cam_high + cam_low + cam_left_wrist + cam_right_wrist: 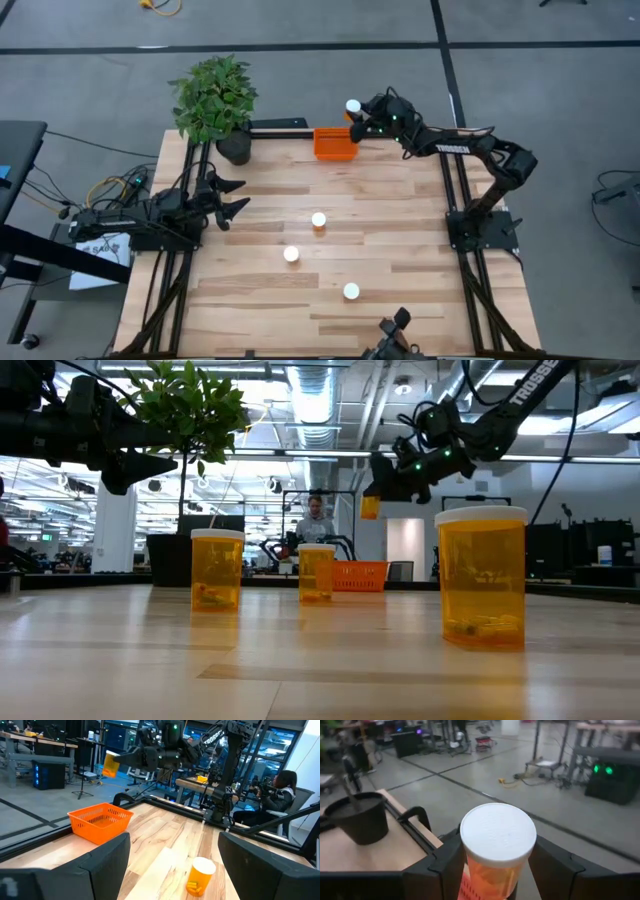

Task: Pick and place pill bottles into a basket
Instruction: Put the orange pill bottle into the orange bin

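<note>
Pill bottles with white caps and amber plastic bodies: 3 stand at the frame's lower centre. The 4th is clamped in the right gripper above the bright orange plastic basket, upper centre. Left gripper, mid-left, hangs open and empty.

A basket sits at the table's far edge, right of a potted plant. The right gripper holds a pill bottle above the basket's right end. Three pill bottles stand mid-table.
</note>
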Motion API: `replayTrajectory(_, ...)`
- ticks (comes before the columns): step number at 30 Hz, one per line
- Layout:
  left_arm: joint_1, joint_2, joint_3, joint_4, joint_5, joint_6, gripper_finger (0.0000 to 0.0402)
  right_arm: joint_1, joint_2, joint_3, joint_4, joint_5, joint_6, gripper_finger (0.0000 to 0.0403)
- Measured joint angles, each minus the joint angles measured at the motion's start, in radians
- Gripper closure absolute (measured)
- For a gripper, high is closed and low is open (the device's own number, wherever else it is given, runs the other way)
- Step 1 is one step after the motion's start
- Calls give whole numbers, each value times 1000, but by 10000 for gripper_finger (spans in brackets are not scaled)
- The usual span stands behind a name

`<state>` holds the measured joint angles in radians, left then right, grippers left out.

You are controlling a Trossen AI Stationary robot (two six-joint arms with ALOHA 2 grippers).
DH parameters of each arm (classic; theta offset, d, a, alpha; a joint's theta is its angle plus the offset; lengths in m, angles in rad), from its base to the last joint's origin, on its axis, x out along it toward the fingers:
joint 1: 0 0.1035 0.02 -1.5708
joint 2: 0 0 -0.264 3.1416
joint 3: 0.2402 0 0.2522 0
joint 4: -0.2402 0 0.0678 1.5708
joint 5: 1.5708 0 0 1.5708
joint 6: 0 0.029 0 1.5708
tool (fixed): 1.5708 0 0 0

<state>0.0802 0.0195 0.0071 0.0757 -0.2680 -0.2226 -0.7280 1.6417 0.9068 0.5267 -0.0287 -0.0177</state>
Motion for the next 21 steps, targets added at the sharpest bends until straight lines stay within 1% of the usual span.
replayTrajectory(5, 0, 0, 0, 0, 0, -1, 109, -34, 0, 66, -61, -103, -112, 205)
replayTrajectory(9, 0, 0, 0, 0, 0, -1, 109, -70, 0, 108, -131, -204, -122, 206)
replayTrajectory(15, 0, 0, 0, 0, 0, -8, 109, -105, 0, 104, -185, -264, -141, 205)
replayTrajectory(17, 0, 0, 0, 0, 0, -9, 109, -107, 20, 104, -204, -275, -164, 204)
replayTrajectory(19, 0, 0, 0, 0, 0, -9, 109, -106, 49, 103, -226, -309, -165, 205)
replayTrajectory(21, 0, 0, 0, 0, 0, -9, 109, -101, 81, 102, -220, -314, -168, 208)
